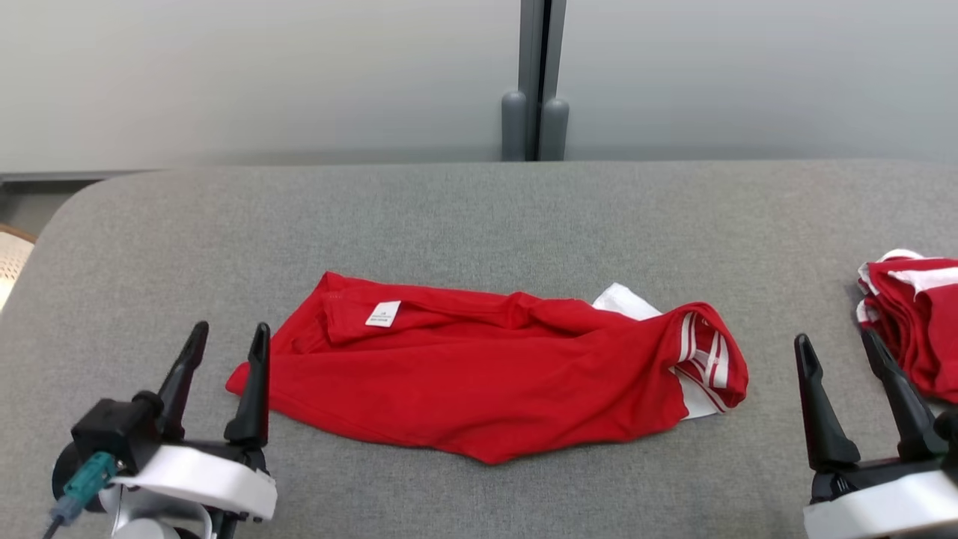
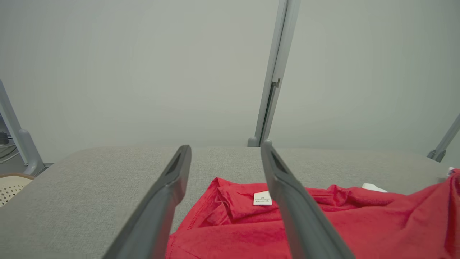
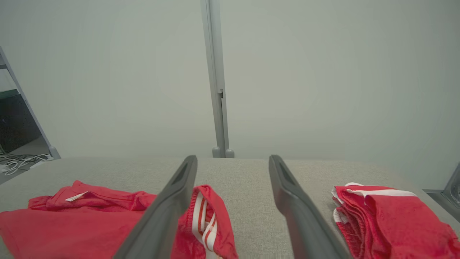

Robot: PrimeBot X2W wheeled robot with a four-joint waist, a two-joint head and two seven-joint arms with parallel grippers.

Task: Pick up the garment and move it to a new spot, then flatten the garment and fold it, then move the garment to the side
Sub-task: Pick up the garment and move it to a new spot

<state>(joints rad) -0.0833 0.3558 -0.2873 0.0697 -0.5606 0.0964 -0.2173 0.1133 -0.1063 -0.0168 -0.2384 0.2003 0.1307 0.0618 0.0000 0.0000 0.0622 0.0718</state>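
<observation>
A red garment (image 1: 479, 374) with white striped trim and a small white label lies crumpled across the middle of the grey table (image 1: 479, 217). My left gripper (image 1: 228, 337) stands open just left of the garment's left end, empty. In the left wrist view its fingers (image 2: 172, 190) frame the garment (image 2: 323, 223) and its label. Right of the garment's striped end, my right gripper (image 1: 837, 344) is open and holds nothing. The right wrist view shows the striped end (image 3: 206, 223) beside that gripper's left finger.
A pile of folded red and white garments (image 1: 917, 322) sits at the table's right edge, close to my right gripper, seen as the pile (image 3: 388, 216) in the right wrist view. A grey post (image 1: 535, 82) stands behind the table. A woven basket (image 1: 11, 262) sits beyond the left edge.
</observation>
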